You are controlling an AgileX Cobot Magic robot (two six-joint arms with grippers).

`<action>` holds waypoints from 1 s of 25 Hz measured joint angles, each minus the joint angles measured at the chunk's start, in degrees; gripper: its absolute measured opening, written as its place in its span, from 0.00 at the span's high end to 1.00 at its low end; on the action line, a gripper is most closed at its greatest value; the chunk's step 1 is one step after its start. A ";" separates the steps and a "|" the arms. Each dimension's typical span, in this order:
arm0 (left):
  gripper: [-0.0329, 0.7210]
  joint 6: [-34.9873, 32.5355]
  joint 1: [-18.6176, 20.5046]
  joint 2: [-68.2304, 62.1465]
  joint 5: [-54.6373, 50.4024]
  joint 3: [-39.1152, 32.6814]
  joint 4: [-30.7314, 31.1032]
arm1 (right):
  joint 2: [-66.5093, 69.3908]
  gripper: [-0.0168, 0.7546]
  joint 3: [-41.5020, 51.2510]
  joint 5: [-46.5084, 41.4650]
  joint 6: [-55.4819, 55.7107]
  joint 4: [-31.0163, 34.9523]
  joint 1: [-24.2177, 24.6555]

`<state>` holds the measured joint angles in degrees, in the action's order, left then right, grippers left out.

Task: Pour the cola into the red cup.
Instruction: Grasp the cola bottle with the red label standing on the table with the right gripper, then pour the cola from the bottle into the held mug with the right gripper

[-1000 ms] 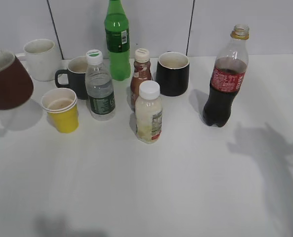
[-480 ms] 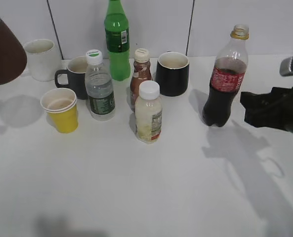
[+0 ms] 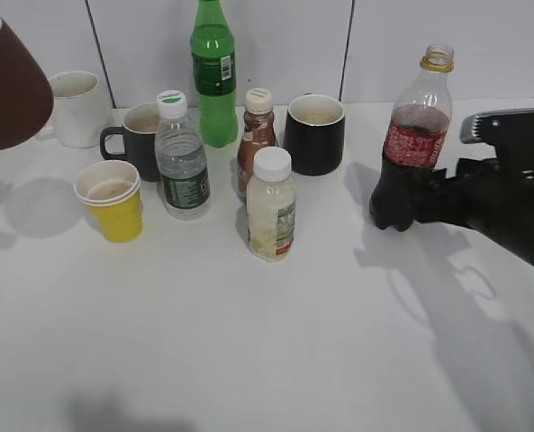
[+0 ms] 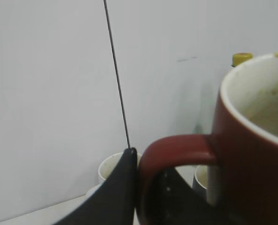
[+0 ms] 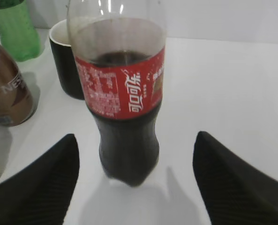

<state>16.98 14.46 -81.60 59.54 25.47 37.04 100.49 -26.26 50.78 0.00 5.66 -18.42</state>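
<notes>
The cola bottle point(image 3: 415, 135) stands uncapped on the right of the white table, dark liquid up to its red label. It fills the middle of the right wrist view point(image 5: 124, 93). My right gripper point(image 3: 433, 205) is open at the bottle's lower half, its fingers wide apart on either side point(image 5: 136, 183) and not touching it. The red cup point(image 3: 5, 85) hangs in the air at the top left edge, tilted. In the left wrist view my left gripper point(image 4: 139, 187) is shut on the cup's handle point(image 4: 176, 145), with the pale inside of the cup point(image 4: 256, 93) at the right.
On the table stand a green bottle point(image 3: 213, 72), a water bottle point(image 3: 182, 157), a small brown bottle point(image 3: 257, 135), a white-capped bottle point(image 3: 272, 207), a yellow paper cup point(image 3: 112, 198), two black mugs point(image 3: 314, 133) point(image 3: 139, 139) and a white mug point(image 3: 76, 106).
My right gripper has come in from the right and now stands open around the cola bottle. The red cup has risen from the left edge to the top left corner.
</notes>
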 joint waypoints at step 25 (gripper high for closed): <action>0.89 0.21 -10.16 0.47 -6.30 0.00 5.09 | 14.77 0.34 -17.57 4.10 0.00 -2.85 0.00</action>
<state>17.19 4.30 -81.12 53.24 25.47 42.14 115.26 -43.83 54.88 0.00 2.81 -18.42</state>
